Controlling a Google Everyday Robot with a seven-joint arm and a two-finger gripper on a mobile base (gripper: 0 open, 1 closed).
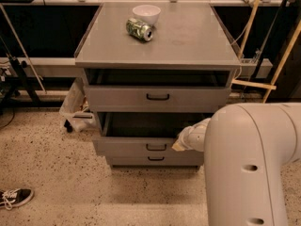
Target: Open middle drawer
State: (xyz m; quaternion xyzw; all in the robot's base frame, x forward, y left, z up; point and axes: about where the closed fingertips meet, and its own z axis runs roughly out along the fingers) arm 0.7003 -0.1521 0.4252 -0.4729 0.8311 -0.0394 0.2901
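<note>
The grey cabinet (160,41) has three drawers. The middle drawer (136,148), with a small black bar handle (155,147), stands pulled out a little, with a dark gap above its front. My gripper (181,144) is at the right end of that front, just right of the handle. The large white arm link (249,164) hides most of it. The top drawer (157,98) also stands slightly out. The narrow bottom drawer (155,160) sits below.
A white bowl (146,13) and a green can (139,29) lying on its side rest on the cabinet top. A white bag (75,105) sits left of the cabinet. A black shoe (14,197) lies on the speckled floor. Wooden sticks (277,65) lean at the right.
</note>
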